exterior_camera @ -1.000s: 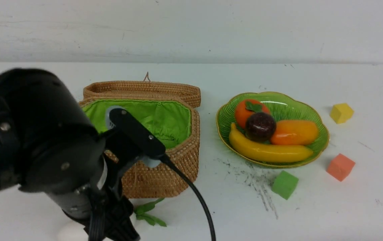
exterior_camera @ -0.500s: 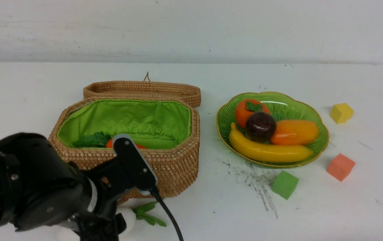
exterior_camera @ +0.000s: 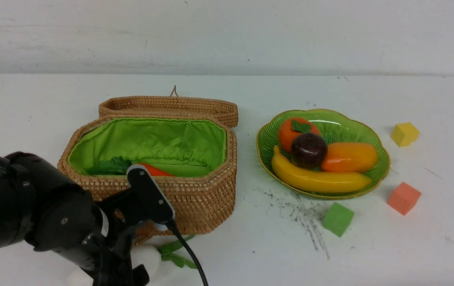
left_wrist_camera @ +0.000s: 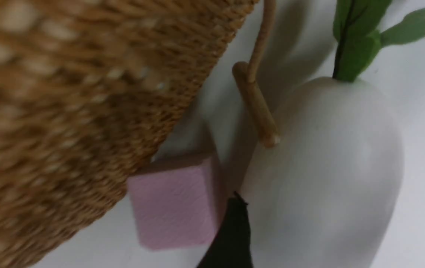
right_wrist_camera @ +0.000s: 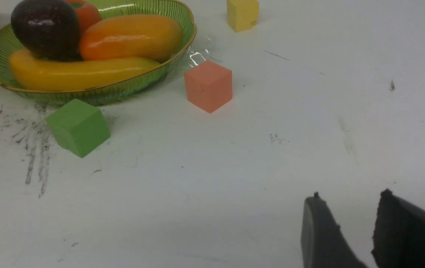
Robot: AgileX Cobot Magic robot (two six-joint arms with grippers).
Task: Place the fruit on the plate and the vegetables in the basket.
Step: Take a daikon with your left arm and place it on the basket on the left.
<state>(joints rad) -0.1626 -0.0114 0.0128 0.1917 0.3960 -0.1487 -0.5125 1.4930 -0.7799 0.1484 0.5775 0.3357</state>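
The wicker basket [exterior_camera: 205, 204] stands open with its lid back. The carrot [exterior_camera: 156, 170] lies inside on the green lining. The green plate [exterior_camera: 346, 119] holds the persimmon [exterior_camera: 288, 133], mangosteen [exterior_camera: 308, 150], mango [exterior_camera: 350, 157] and banana [exterior_camera: 318, 180]. The white radish [exterior_camera: 149, 256] lies on the table in front of the basket, under my left arm [exterior_camera: 64, 222]. In the left wrist view my left gripper [left_wrist_camera: 338, 227] is open, one finger on each side of the radish [left_wrist_camera: 327, 178]. My right gripper [right_wrist_camera: 350, 208] is open and empty, low over bare table.
A pink cube [left_wrist_camera: 177, 201] sits between the basket wall [left_wrist_camera: 86, 93] and the radish, and the basket's wooden toggle [left_wrist_camera: 255, 104] rests against the radish. Yellow [exterior_camera: 404, 134], orange [exterior_camera: 404, 198] and green [exterior_camera: 338, 218] cubes lie around the plate.
My left arm has come down from in front of the basket to the table before it, uncovering the basket's inside and the carrot. The gripper now straddles the radish.
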